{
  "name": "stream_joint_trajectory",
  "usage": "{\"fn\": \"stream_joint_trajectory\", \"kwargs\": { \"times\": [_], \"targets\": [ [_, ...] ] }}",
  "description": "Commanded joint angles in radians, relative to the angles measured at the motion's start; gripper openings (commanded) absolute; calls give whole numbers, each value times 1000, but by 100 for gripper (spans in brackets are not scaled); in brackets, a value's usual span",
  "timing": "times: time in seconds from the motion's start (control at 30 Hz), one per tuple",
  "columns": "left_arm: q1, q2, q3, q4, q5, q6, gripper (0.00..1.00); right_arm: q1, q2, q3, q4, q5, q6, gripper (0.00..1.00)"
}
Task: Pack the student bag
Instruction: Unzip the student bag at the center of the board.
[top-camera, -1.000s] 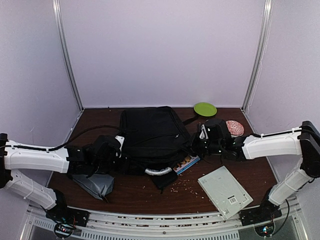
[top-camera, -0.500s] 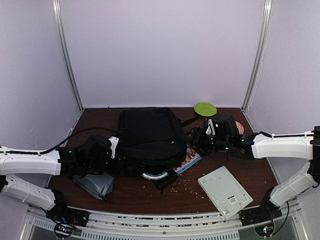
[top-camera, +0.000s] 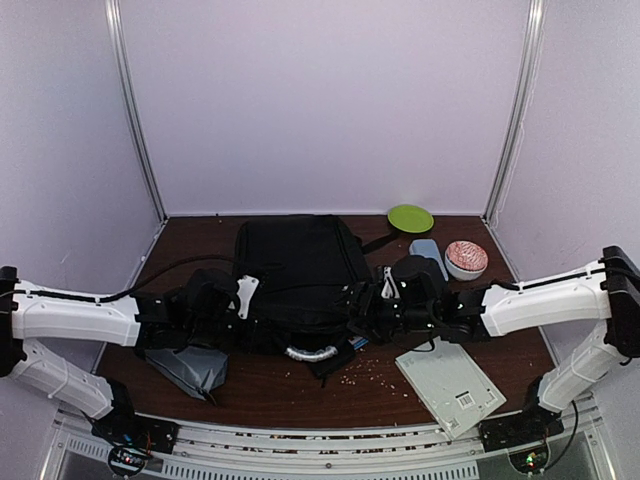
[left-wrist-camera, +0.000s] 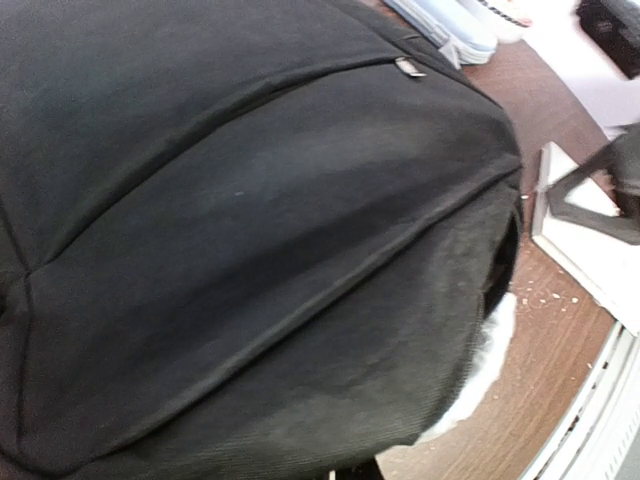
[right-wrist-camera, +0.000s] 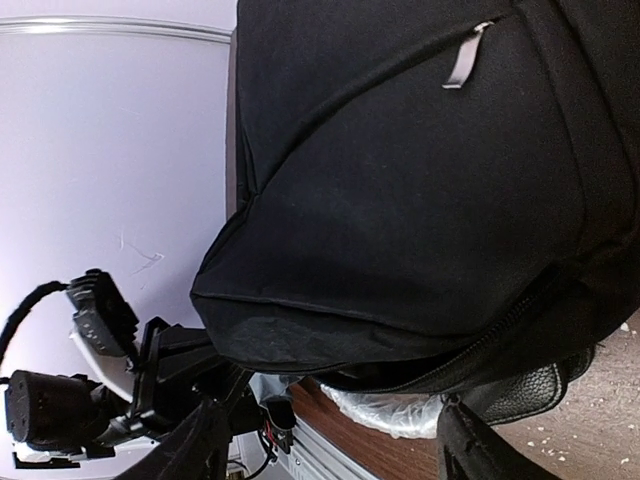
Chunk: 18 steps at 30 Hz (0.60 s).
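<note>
The bag (top-camera: 298, 265) lies flat between the two grippers. Its long axis runs across the line from one gripper to the other, near to far in the top view, and its grey-white handle (top-camera: 310, 352) end points to the near side. The right gripper (right-wrist-camera: 330, 425) has its fingers (right-wrist-camera: 195, 450) spread wide and holds nothing. The bag's handle end lies just ahead of them, with a zip pull (right-wrist-camera: 460, 55) farther off on the top face. The left gripper (top-camera: 240, 303) is closed at the bag's left side. Black fabric fills its own view, so whether it pinches the fabric cannot be told. A pouch (top-camera: 190, 368) lies nearer, under that arm.
</note>
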Motion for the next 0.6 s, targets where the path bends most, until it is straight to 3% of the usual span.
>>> {"fn": "stream_joint_trajectory", "kwargs": {
  "times": [0.0, 0.37, 0.47, 0.57],
  "targets": [
    [-24, 18, 44, 91, 42, 32, 0, 2, 45, -8, 97, 50, 85, 70],
    [-28, 0, 15, 84, 25, 32, 0, -1, 200, 57, 160, 24, 168, 65],
    [-28, -12, 14, 61, 11, 37, 0, -1, 229, 63, 205, 19, 186, 49],
    [-28, -35, 8, 19, -26, 36, 0, -3, 215, 71, 193, 35, 164, 18]
  ]
}}
